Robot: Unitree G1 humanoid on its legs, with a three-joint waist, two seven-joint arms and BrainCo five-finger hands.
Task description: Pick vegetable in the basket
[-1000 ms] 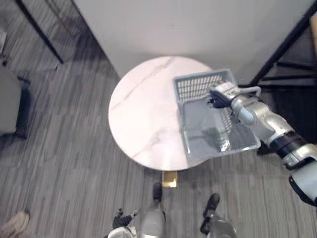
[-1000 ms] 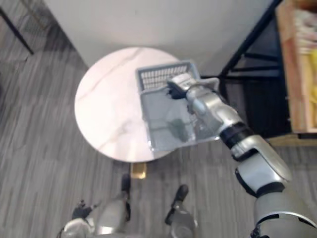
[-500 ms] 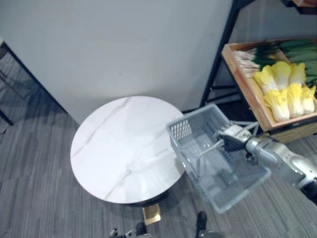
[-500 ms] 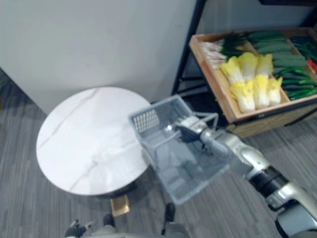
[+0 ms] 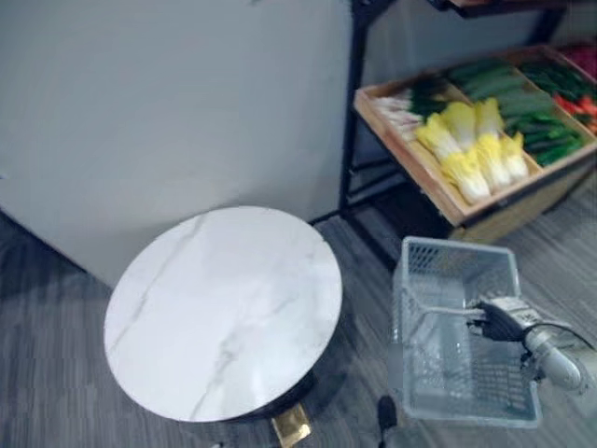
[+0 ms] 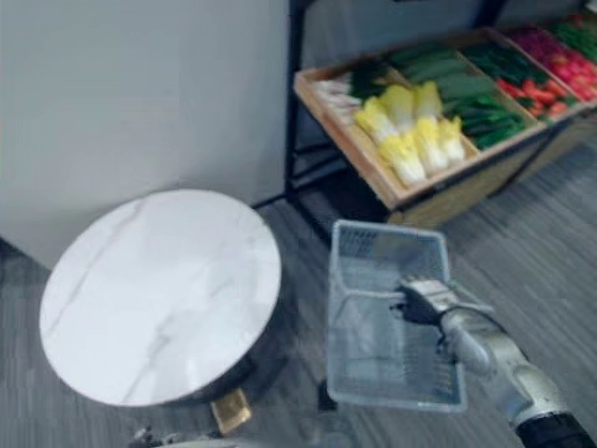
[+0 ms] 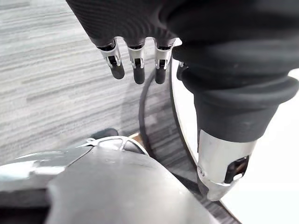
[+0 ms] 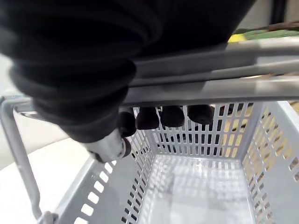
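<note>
Striped grey floor (image 5: 47,392); right hand (image 5: 505,317) grips slotted plastic basket (image 5: 457,267).

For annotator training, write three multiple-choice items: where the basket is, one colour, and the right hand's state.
1. Where is the grey slotted plastic basket?
A. on a chair
B. hanging from the right hand, beside the round white marble table
C. on a sofa

2. What colour are the leafy cabbages in the wooden crate?
A. purple
B. black
C. yellow

3. The right hand's fingers are:
A. curled round the basket's grey handle
B. straight, touching nothing
C. pinching a cabbage

Key: 1B, the hand holds it off the tabletop; 2C, they are bright yellow; 3A, the right wrist view shows dark fingertips hooked under the bar.
</note>
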